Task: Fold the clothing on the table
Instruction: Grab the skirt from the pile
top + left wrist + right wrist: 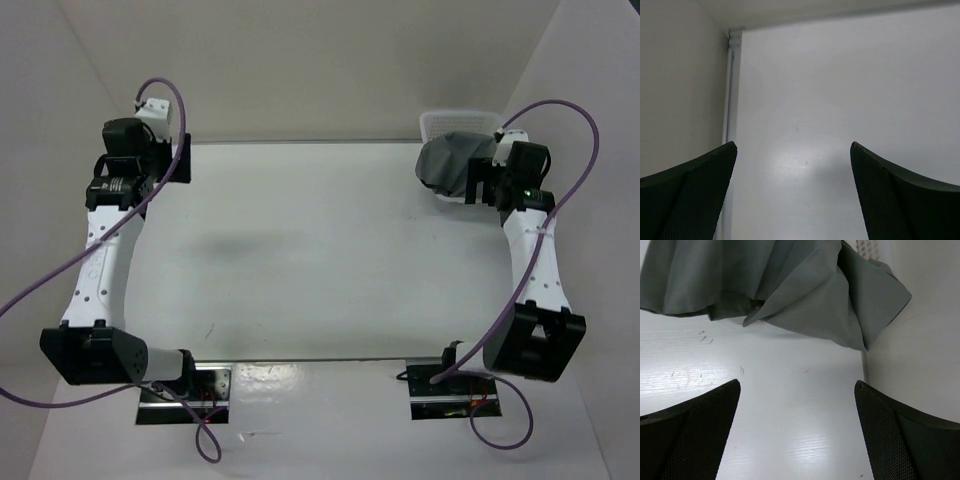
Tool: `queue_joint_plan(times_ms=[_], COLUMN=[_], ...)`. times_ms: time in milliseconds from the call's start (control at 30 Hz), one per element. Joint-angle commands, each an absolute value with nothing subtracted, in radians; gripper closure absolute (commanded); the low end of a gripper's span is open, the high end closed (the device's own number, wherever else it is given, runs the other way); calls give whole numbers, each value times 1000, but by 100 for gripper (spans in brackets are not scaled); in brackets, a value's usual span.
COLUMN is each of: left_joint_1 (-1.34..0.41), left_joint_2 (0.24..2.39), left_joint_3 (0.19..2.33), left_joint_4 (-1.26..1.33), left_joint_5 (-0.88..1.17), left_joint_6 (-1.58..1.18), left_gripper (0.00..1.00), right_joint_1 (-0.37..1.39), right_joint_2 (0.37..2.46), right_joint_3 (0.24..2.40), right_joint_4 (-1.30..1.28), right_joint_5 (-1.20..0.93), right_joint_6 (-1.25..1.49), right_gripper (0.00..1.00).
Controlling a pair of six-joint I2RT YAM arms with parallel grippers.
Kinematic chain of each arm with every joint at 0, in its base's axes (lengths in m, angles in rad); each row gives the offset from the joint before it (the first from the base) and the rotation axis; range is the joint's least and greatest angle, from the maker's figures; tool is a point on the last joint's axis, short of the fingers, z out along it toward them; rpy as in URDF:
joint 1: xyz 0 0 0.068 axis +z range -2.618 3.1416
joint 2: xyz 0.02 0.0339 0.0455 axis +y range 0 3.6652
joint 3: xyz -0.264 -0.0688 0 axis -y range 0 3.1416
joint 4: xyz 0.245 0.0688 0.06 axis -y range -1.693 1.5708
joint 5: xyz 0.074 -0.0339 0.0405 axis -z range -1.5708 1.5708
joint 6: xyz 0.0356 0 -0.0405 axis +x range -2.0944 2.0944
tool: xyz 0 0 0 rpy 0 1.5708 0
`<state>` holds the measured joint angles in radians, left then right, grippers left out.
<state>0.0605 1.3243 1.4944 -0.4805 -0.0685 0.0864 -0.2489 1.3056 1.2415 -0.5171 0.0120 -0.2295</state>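
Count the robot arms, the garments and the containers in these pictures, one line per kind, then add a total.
Robot arms: 2
Grey skirt: 1
White mesh basket: 1
Total: 4

Clothing [450, 165]: edge beside the right tool [796, 387] hidden behind that tool from above; upper part cut off by the right wrist view's top edge; pleats too small to tell from above.
Basket [458, 122]: behind the clothing, mostly covered by it; only its far rim, perforated far side and part of its near rim show.
Right tool: both fingers [690, 430] cut off at the bottom edge, below the clothing.
Left tool [792, 147]: well apart from the clothing; fingers likewise cut off, and not made out from above.
Worktop [320, 250]: corner under the clothing hidden.
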Motion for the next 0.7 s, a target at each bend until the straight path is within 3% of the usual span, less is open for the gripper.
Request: queue_joint_plan(times_ms=[0,267,667], left_joint_1=[84,84,94], left_joint_2=[1379,1531,1427], left_joint_3=[1428,1430,1352], left_joint_4=[-672,-793,-690], left_joint_5=[-163,-202,-67], left_joint_6=[63,83,23], left_gripper=[0,0,0], right_joint_1=[-265,-265,-265], right_joint_2=[1417,1592,1859], right_joint_3=[1403,1615,1749], right_joint_4=[-615,-583,-485], right_joint_5=[26,9,-21], right_joint_6=[-200,-199,-227], right_gripper=[1,1,1])
